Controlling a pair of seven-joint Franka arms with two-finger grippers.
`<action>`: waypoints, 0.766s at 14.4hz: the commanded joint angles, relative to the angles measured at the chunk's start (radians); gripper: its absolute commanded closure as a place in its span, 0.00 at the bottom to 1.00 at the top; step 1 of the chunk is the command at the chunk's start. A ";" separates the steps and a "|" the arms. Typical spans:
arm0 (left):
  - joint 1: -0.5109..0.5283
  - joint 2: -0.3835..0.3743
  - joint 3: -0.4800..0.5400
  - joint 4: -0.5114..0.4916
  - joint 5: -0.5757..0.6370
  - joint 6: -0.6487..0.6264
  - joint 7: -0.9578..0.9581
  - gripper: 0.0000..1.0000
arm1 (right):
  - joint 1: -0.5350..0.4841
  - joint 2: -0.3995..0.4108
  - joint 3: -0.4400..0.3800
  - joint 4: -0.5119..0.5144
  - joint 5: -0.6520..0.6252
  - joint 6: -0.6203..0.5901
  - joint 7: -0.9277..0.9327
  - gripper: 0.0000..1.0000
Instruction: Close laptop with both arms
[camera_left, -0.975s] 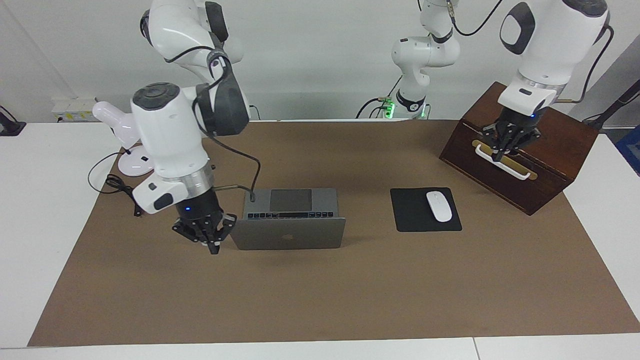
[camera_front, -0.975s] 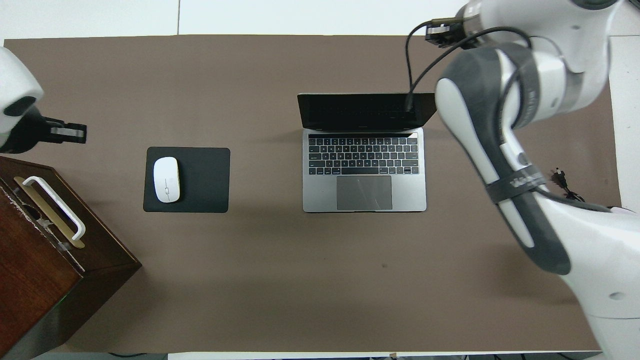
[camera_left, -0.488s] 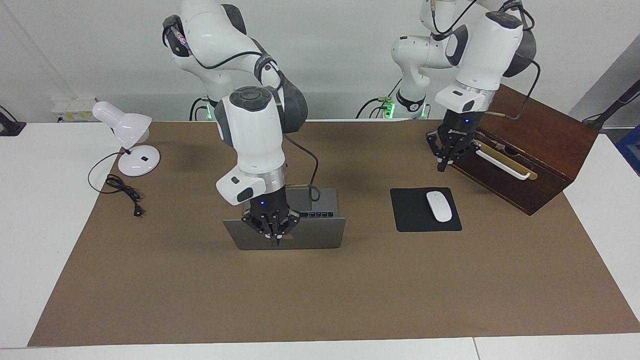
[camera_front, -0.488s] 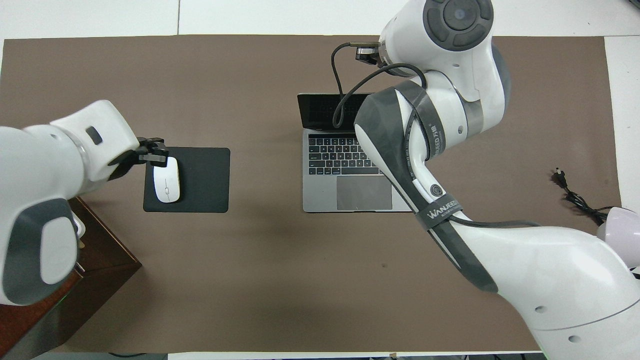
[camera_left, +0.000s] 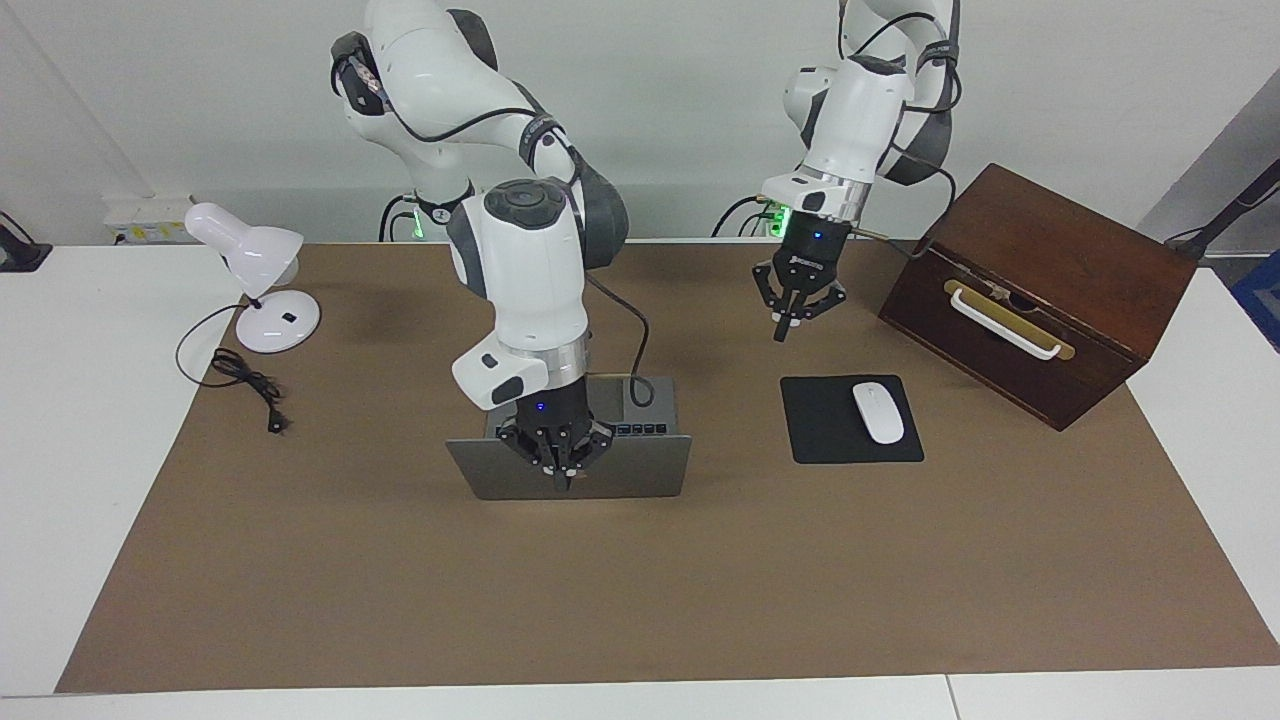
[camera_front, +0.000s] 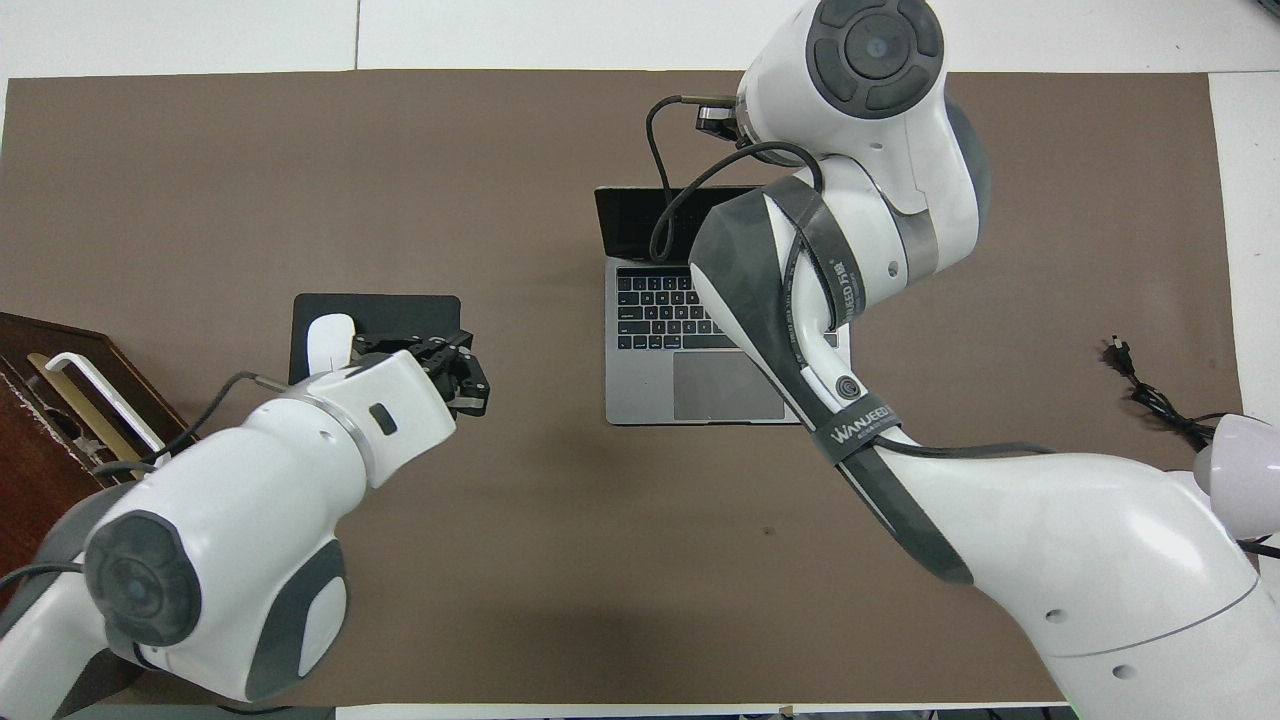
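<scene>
We now have the right gripper (camera_left: 567, 484) down at the laptop (camera_left: 640, 470), its closed tips in front of the lid's outer face, about at the logo. A second ago it hung off the lid's end toward the right arm's side of the bench (camera_left: 60, 400); half a second ago it had already swung across to the lid's middle, and since then it has barely shifted. The jaws are shut on nothing, tips together, so we read this as a push with the fingertips, not a grasp.

The laptop sits open on the brown mat (camera_left: 640, 600), mid-bench, with its lid upright and its keyboard and trackpad toward the robots. The lid's angle looks unchanged over the last second, so closing has not yet begun.

The left gripper (camera_left: 786, 329) has travelled more. A second ago it was at the handle of the wooden box (camera_left: 1080, 260); now it hangs in the air between the box and the laptop, at the mouse pad's edge on the laptop's side. Its jaws are shut too, and empty.

We judge that the right arm is placed and waiting at the lid while the left arm is on its way to join it. The lid can then be pressed toward the keyboard from two points. The right arm's cable (camera_front: 665, 215) loops over the screen and could catch as the lid folds.
</scene>
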 joint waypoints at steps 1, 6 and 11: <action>-0.077 0.056 0.016 -0.057 -0.013 0.168 -0.016 1.00 | -0.015 -0.016 0.008 -0.063 -0.007 0.039 0.001 1.00; -0.150 0.214 0.016 -0.084 -0.013 0.430 -0.015 1.00 | -0.027 -0.029 0.008 -0.094 0.035 0.051 -0.034 1.00; -0.194 0.332 0.016 -0.083 -0.013 0.585 -0.009 1.00 | -0.044 -0.041 0.006 -0.081 0.033 -0.084 -0.075 1.00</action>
